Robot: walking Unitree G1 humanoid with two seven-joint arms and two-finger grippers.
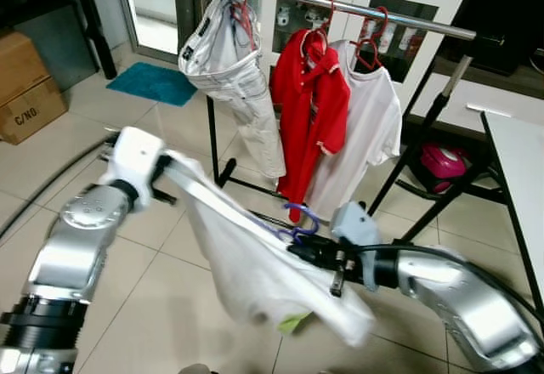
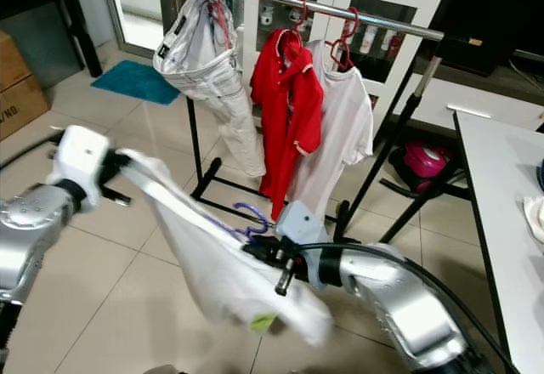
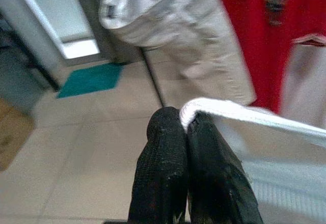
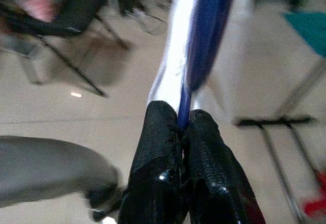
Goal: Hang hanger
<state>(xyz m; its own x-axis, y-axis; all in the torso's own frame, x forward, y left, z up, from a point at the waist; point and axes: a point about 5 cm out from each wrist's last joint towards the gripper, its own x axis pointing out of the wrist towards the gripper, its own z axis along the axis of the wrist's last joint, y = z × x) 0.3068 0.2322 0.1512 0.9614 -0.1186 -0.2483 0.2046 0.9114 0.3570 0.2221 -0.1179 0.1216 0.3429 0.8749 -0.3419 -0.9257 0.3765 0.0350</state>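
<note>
We carry the shirt (image 1: 255,263) on its purple hanger (image 1: 297,221) between both arms, low in front of the rail (image 1: 340,4). Our right tool (image 4: 182,124) is clamped on the hanger to steer its hook; our left tool (image 3: 186,127) pinches the shirt's edge, keeping the cloth spread and off the floor.

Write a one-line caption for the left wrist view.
Left gripper shut on white shirt edge, facing hung clothes.
</note>
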